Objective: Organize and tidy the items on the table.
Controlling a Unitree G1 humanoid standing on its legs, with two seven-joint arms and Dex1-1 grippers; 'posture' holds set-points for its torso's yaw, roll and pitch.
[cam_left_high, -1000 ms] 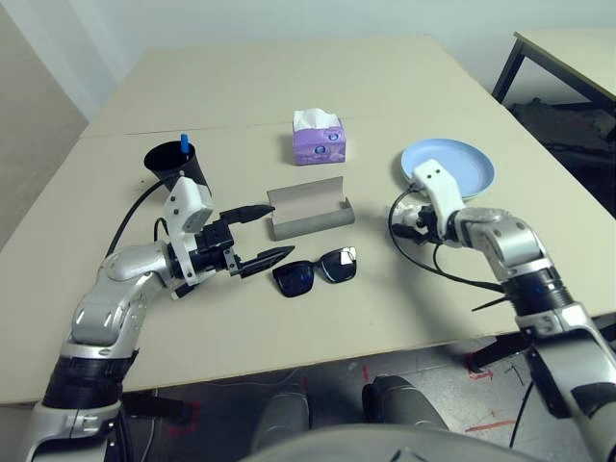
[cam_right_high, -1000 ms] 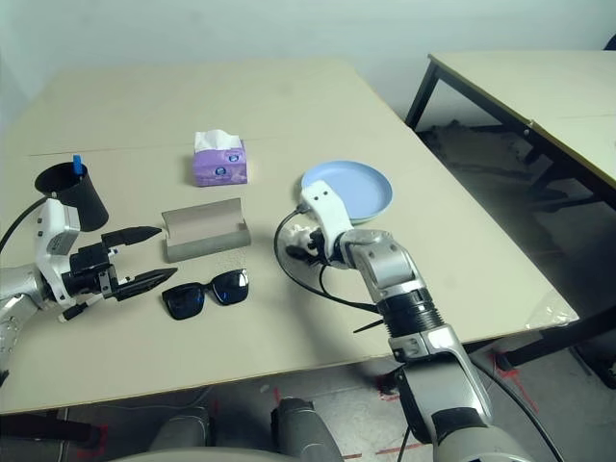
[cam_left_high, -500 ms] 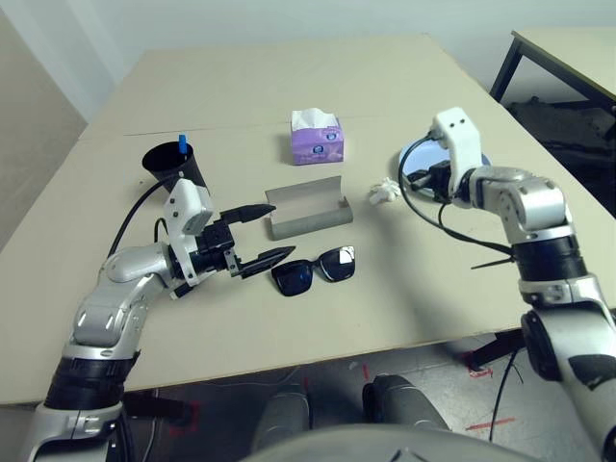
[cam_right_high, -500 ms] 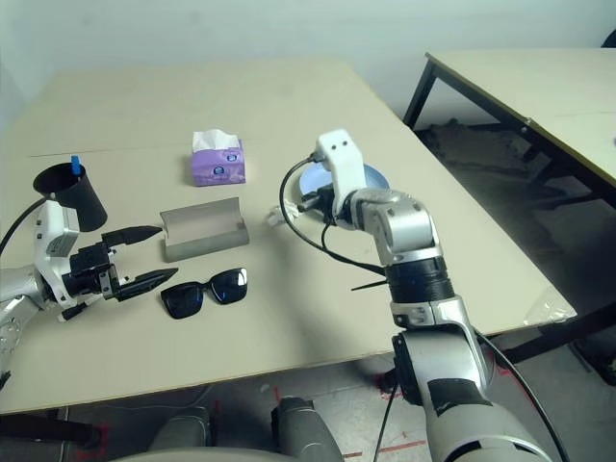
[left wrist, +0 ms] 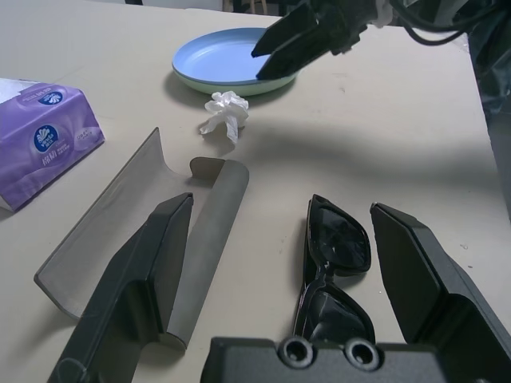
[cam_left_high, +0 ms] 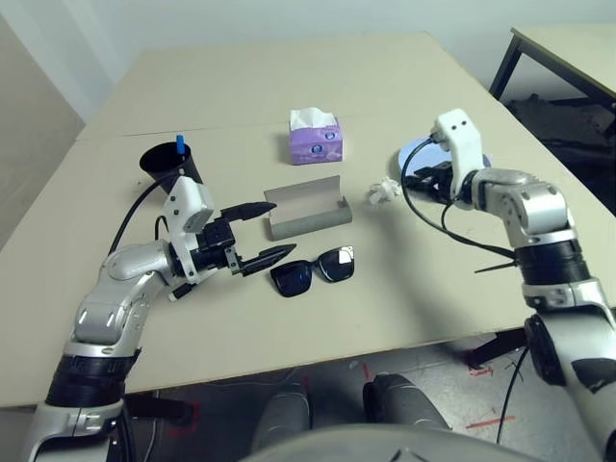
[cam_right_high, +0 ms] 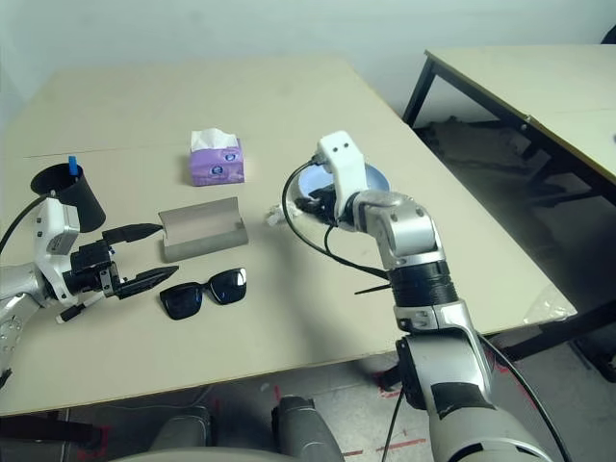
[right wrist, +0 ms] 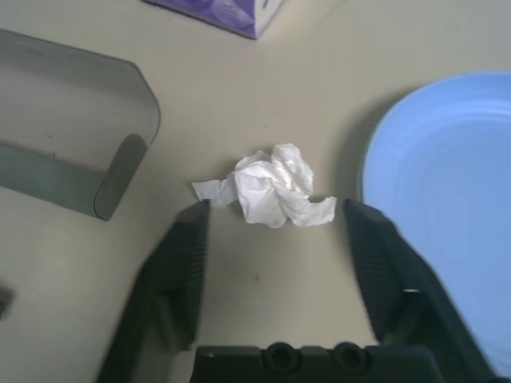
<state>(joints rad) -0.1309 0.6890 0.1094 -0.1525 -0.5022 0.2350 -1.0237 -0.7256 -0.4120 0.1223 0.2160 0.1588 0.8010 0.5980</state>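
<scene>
**Right gripper wide above the tissue, left gripper spread at the sunglasses**

The right gripper (right wrist: pixel 271 231) hangs over the table (cam_left_high: pixel 289 87) with its two black fingers spread wide, and the crumpled white tissue (right wrist: pixel 275 185) lies on the bare tabletop just past their tips, loose and wrinkled, held by nothing. From the head camera the right gripper's fingers show beside the white wrist housing, crossed by a loop of black cable. Just beside the tissue sits the light-blue plate (right wrist: pixel 447 207), smooth and round; the right arm covers much of it in the head views. In the left wrist view a pale green rim peeks out under it, so a second plate seems to lie beneath, though only its edge shows.

The left gripper (left wrist: pixel 279 263) is also wide apart, empty, fingers pointing across the table. Between them lie the black sunglasses (left wrist: pixel 335 275), glossy, dark-lensed, flat on the table. One finger reaches alongside the grey glasses case (cam_left_high: pixel 308 212), a matte oblong shell lying open with its curved lid up.

Behind the left arm stands the black cup (cam_left_high: pixel 175 166), tapered, its base hidden by the wrist. A blue cap (cam_left_high: pixel 182 142) pokes above its rim; the marker's body is out of sight inside. Farther back sits a purple tissue box (cam_left_high: pixel 317 141), a white sheet tufting from its top.
</scene>
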